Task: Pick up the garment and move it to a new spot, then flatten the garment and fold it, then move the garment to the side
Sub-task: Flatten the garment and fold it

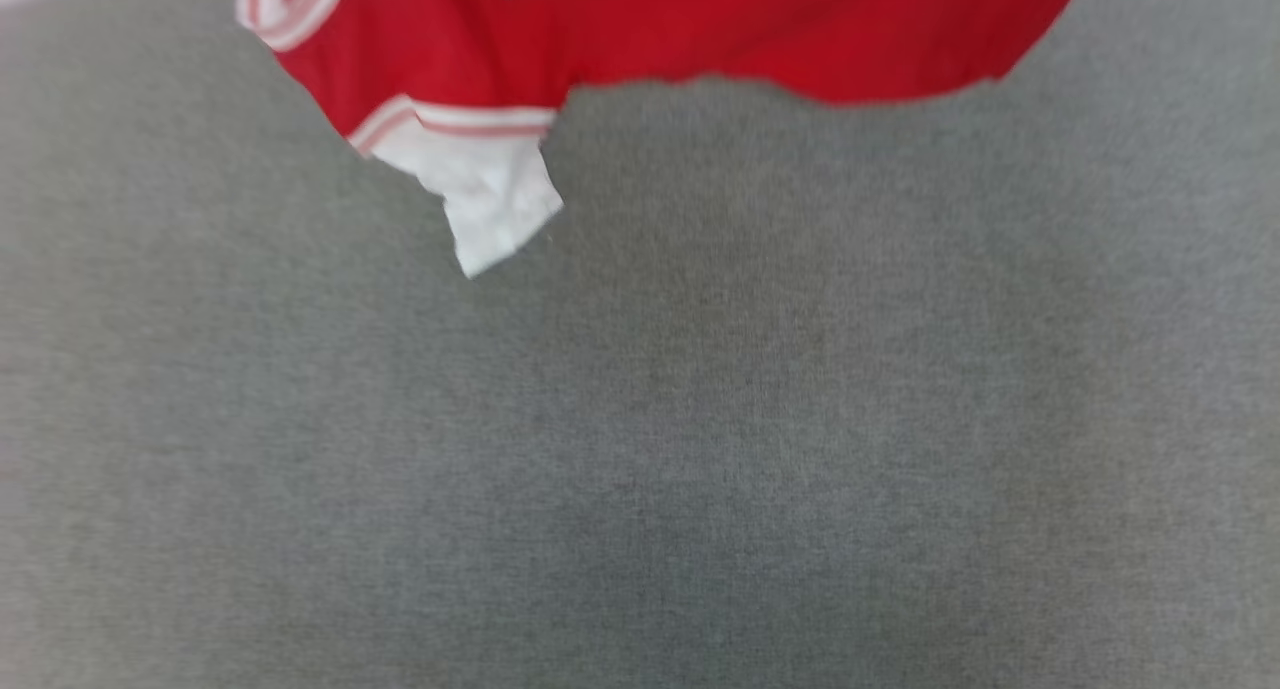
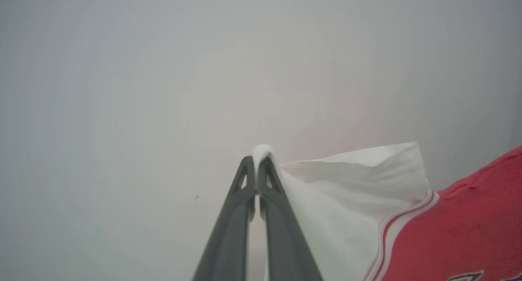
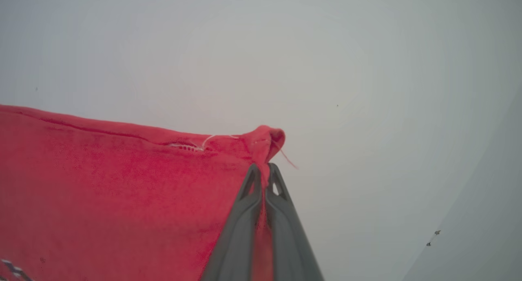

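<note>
Shirt (image 1: 700,29) pinched by both grippers, along the top of head view.
Left gripper (image 2: 257,160) clenched on the tip of a white sleeve (image 2: 346,179). Right gripper (image 3: 264,169) clenched on a red hem corner (image 3: 267,138), loose thread at the pinch. In head view a white sleeve droops over the grey cloth surface (image 1: 640,469); can't tell if it touches.

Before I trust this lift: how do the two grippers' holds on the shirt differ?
The left gripper pinches the white sleeve of the garment; the right gripper pinches its red corner. A loose thread trails at the right gripper, none at the left. Both are shut.
</note>
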`<state>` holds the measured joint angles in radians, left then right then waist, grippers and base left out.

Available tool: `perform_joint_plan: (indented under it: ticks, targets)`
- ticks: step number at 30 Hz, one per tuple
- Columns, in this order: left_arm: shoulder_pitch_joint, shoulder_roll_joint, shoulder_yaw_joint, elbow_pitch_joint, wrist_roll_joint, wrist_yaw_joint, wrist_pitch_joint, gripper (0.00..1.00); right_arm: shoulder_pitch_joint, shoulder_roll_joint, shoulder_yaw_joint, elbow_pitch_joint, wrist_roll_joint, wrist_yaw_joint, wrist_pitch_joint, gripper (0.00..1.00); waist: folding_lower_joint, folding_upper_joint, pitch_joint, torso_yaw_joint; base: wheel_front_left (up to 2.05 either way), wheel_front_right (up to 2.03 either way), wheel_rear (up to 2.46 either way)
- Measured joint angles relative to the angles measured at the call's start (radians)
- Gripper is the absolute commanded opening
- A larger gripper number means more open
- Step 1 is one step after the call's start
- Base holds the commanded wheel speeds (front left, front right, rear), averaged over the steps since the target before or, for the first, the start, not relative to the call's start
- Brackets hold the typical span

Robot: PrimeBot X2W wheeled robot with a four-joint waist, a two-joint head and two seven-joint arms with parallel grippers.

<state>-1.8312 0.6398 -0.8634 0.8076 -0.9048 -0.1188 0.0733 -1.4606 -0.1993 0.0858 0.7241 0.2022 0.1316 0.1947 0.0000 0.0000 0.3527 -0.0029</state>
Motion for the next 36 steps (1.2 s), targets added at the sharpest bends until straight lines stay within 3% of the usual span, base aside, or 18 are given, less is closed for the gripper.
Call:
perform_joint_plan:
  ticks: [9, 15, 19, 25, 29, 33, 36]
  targets:
    - [-0.204, -0.073, 0.035, 0.13, 0.1, 0.01, -0.311, 0.0, -0.13, 0.046, -0.099, 0.12, -0.269, 0.0, -0.391, 0.0, 0.0, 0.0, 0.144, -0.015, 0.0, 0.0, 0.0]
    - [-0.17, -0.093, 0.043, 0.106, 0.11, -0.006, -0.335, 0.0, -0.151, 0.055, -0.133, 0.222, -0.354, 0.0, -0.432, 0.0, 0.0, 0.0, 0.222, -0.007, 0.0, 0.0, 0.0]
    - [-0.029, -0.073, -0.041, 0.025, 0.037, -0.01, -0.317, 0.0, -0.104, 0.055, -0.101, 0.306, -0.356, 0.0, -0.437, 0.0, 0.0, 0.0001, 0.238, 0.012, 0.0, 0.0, 0.0]
    - [0.174, 0.05, -0.199, -0.139, -0.119, -0.01, -0.166, 0.0, -0.001, 0.048, -0.012, 0.41, -0.253, 0.0, -0.429, 0.0, 0.0, 0.0, 0.191, 0.027, 0.0, 0.0, 0.0]
    - [0.304, 0.121, -0.247, -0.213, -0.225, -0.01, -0.058, 0.0, 0.086, 0.046, 0.056, 0.445, -0.127, 0.0, -0.384, 0.0, 0.0, 0.0, 0.139, 0.034, 0.0, 0.0, 0.0]
    - [0.441, 0.182, -0.289, -0.305, -0.288, -0.001, 0.024, 0.0, 0.206, 0.034, 0.147, 0.396, 0.034, 0.0, -0.309, 0.0, 0.0, 0.0, 0.082, 0.041, 0.0, 0.0, 0.0]
    - [0.553, 0.236, -0.316, -0.413, -0.331, 0.05, 0.057, 0.0, 0.327, -0.009, 0.224, 0.297, 0.158, 0.0, -0.228, 0.0, 0.0, 0.0, 0.038, 0.046, 0.0, 0.0, 0.0]
